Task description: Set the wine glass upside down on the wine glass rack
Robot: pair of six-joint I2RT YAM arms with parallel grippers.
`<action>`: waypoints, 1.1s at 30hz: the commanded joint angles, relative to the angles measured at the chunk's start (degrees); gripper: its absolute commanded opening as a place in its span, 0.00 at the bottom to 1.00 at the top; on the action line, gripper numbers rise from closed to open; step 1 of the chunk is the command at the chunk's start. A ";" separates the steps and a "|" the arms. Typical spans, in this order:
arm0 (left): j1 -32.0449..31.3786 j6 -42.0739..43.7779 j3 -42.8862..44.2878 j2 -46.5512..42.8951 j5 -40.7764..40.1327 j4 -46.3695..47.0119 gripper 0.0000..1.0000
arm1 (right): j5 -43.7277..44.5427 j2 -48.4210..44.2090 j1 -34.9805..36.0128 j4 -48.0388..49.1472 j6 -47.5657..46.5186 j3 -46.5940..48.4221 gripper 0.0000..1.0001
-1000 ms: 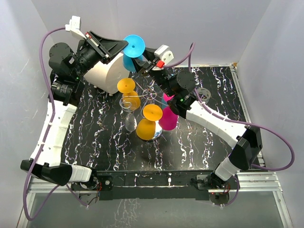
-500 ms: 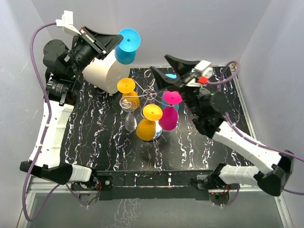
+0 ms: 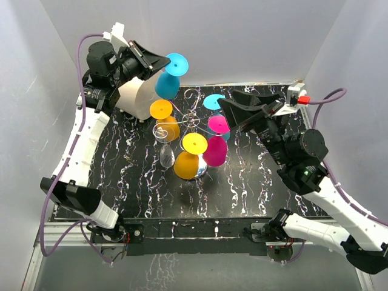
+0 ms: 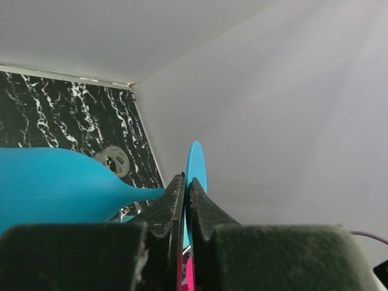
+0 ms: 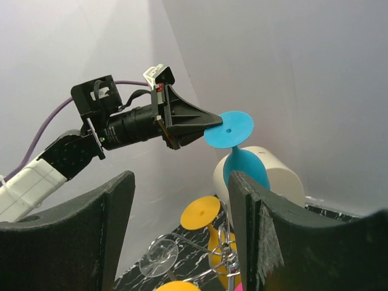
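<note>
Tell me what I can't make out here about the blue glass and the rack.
- Top view: the wine glass rack base is hidden under the front yellow glass and the pink glass.
- Left wrist view: the blue wine glass bowl runs off the left edge and behind the left gripper, so its rim is unseen.
- Right wrist view: the rack's lower part is cut off by the bottom edge.

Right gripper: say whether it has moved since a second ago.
Yes. The right gripper has swung right and toward the near edge, away from the cream cylinder.
</note>
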 commanded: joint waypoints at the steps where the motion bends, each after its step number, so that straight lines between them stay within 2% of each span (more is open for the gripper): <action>1: -0.12 2.42 -1.04 -3.32 -2.02 -2.03 0.00 | 1.64 -4.35 0.24 -4.94 6.13 -1.28 0.60; 10: -0.14 4.18 -3.75 -2.50 -1.34 -5.92 0.00 | 0.62 -6.18 0.24 -5.64 9.45 -3.56 0.59; 15: -0.08 2.40 -8.16 -3.22 2.57 -3.31 0.00 | 0.82 -6.62 0.17 -7.22 10.44 -3.82 0.59; 26: -0.24 -2.53 -11.16 -2.03 8.71 2.55 0.00 | 0.73 -7.28 0.22 -4.79 13.96 -5.62 0.58; 33: -0.17 -3.44 -14.47 -3.01 9.97 4.34 0.00 | 1.02 -7.26 0.22 -4.95 14.27 -5.83 0.58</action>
